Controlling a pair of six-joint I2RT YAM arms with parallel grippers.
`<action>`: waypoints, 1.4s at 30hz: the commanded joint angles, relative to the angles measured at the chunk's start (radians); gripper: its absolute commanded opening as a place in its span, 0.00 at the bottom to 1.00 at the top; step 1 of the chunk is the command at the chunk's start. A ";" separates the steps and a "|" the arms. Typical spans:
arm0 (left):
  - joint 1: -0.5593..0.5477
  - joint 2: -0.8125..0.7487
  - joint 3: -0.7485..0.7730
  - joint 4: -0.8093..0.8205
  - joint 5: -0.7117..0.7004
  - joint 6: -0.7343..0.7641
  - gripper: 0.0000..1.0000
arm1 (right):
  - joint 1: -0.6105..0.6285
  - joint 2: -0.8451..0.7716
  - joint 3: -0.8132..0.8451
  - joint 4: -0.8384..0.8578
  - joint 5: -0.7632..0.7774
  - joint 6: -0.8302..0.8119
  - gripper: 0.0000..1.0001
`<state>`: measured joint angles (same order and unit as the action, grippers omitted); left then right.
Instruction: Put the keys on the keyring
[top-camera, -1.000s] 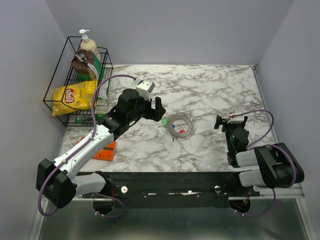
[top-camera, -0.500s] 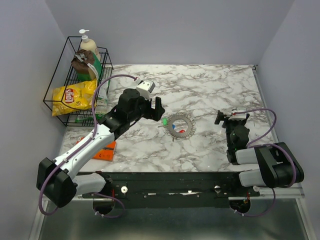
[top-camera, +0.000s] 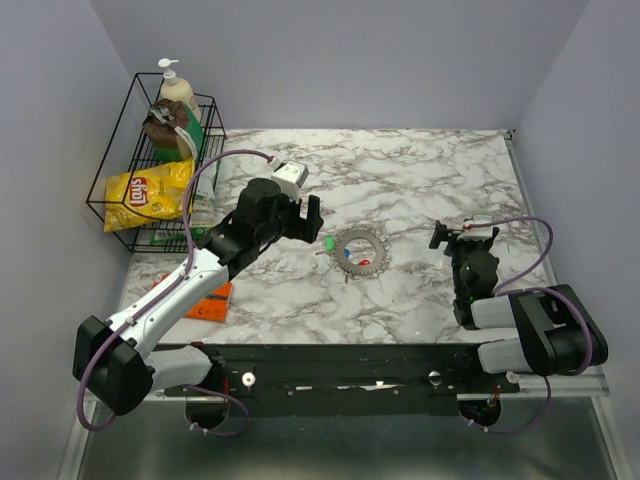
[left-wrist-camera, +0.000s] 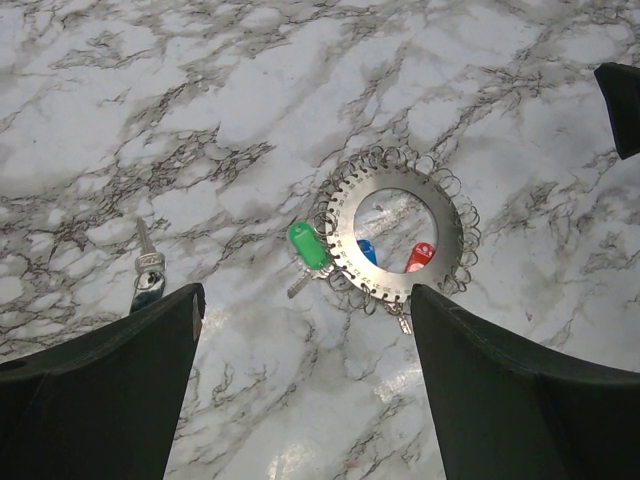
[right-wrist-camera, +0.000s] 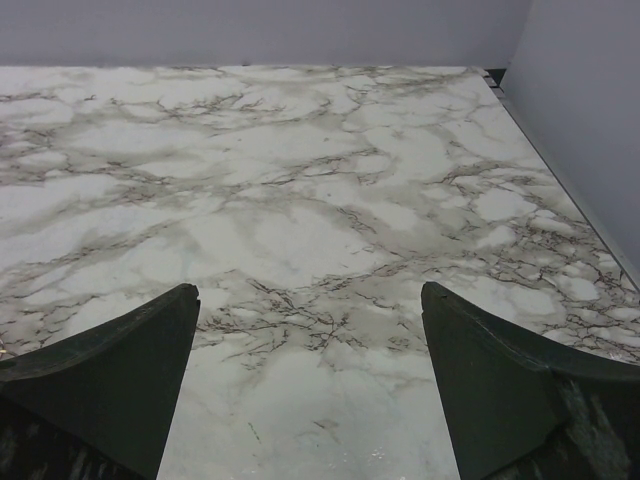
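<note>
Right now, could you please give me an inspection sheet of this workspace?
Surface: marble table, glossy.
Job's things: keyring lying flat; green key at its outer edge; blue key and red key inside its hole; dark-headed key apart.
Clutter: wire basket holding chip bag and pump bottle; orange packet at the near edge.
Hands: left hand open above the keyring; right hand open, empty.
Cables: purple cables looped, away from the keys.
Surroundings: grey walls.

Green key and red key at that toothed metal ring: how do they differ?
The green key lies at the keyring's outer left edge, while the red key sits inside the ring's opening. The green key's metal blade seems to show below its head; the red key's blade is hidden. Both have bright plastic heads.
</note>
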<state>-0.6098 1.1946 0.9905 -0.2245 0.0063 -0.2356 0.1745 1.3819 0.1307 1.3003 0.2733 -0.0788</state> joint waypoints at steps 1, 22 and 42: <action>0.004 -0.026 0.013 -0.007 -0.031 0.013 0.93 | -0.009 0.005 0.010 0.073 0.033 0.008 1.00; 0.004 -0.012 0.005 -0.015 -0.006 0.004 0.93 | -0.009 0.003 0.010 0.073 0.032 0.008 1.00; 0.004 -0.030 -0.024 -0.022 -0.012 -0.011 0.93 | -0.010 0.003 0.010 0.073 0.032 0.008 1.00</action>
<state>-0.6098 1.1946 0.9894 -0.2276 0.0059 -0.2352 0.1741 1.3819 0.1307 1.3003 0.2737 -0.0788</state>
